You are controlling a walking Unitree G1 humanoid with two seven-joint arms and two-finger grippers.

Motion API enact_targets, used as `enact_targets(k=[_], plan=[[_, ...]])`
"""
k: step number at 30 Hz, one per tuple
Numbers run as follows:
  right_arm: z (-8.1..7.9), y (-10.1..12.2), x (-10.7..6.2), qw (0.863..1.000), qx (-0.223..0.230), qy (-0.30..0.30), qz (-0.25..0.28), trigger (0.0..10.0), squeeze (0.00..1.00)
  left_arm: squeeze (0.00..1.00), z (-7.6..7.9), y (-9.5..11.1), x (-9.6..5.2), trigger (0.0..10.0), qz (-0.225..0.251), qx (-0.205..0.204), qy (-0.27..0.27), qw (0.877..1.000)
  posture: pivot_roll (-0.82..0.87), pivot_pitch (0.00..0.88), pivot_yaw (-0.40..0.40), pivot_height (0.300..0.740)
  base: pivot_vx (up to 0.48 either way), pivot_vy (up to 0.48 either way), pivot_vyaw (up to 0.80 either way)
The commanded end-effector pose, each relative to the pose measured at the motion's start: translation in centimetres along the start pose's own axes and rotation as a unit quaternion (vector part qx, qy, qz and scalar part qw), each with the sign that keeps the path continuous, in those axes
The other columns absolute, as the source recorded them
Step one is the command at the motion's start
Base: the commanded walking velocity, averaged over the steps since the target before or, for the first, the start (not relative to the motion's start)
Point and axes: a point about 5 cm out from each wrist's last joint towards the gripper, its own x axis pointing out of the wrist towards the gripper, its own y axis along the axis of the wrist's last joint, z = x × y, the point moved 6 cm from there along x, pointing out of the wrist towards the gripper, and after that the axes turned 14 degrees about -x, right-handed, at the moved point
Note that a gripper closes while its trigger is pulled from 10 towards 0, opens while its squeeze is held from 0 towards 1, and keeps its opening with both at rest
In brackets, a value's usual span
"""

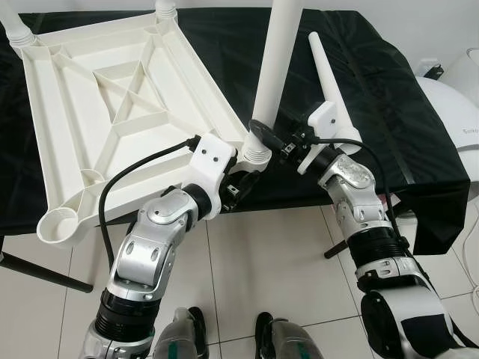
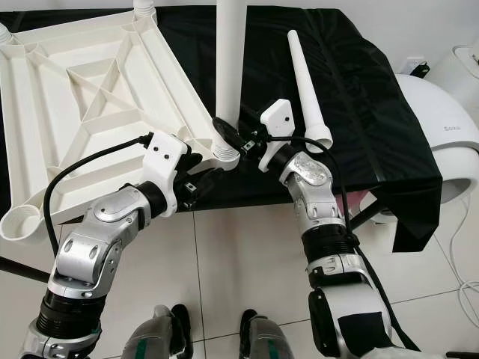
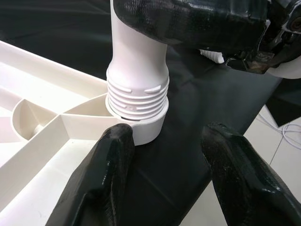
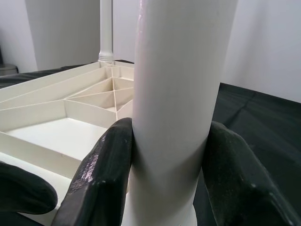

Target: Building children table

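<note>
Head views: white table frame (image 1: 112, 112) lies upside down on a black-covered tabletop (image 1: 389, 105), an upright leg (image 1: 273, 75) in its near corner socket and a loose leg (image 2: 305, 82) lying beside. Left wrist view: left pincer (image 3: 171, 155) spread, one finger (image 3: 106, 174) touching the threaded socket (image 3: 138, 106). Right wrist view: right pincer (image 4: 169, 160) pinching the upright leg; another standing leg (image 4: 106, 30) at the far corner.
</note>
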Motion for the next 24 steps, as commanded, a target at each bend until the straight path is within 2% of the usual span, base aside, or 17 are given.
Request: enact_targets(k=[1, 13, 24], plan=[[-0.66, -2.99, -1.13, 0.998, 0.018, -0.008, -0.061, 10.0, 0.00, 0.00, -0.66, 0.20, -0.09, 10.0, 0.010, 0.001, 0.037, 0.999, -0.02, 0.208, -0.068, 0.740, 0.000, 0.000, 0.00], [-0.71, -3.24, -1.57, 0.996, 0.030, -0.045, -0.065, 10.0, 0.00, 0.00, -0.60, 0.21, -0.04, 10.0, 0.009, 0.000, 0.035, 0.999, -0.03, 0.212, -0.060, 0.740, 0.000, 0.000, 0.00], [-1.06, -3.63, -1.85, 0.994, 0.054, -0.050, -0.078, 10.0, 0.00, 0.00, -0.53, 0.16, 0.03, 10.0, 0.007, -0.001, 0.031, 0.999, -0.03, 0.216, -0.053, 0.740, 0.000, 0.000, 0.00]])
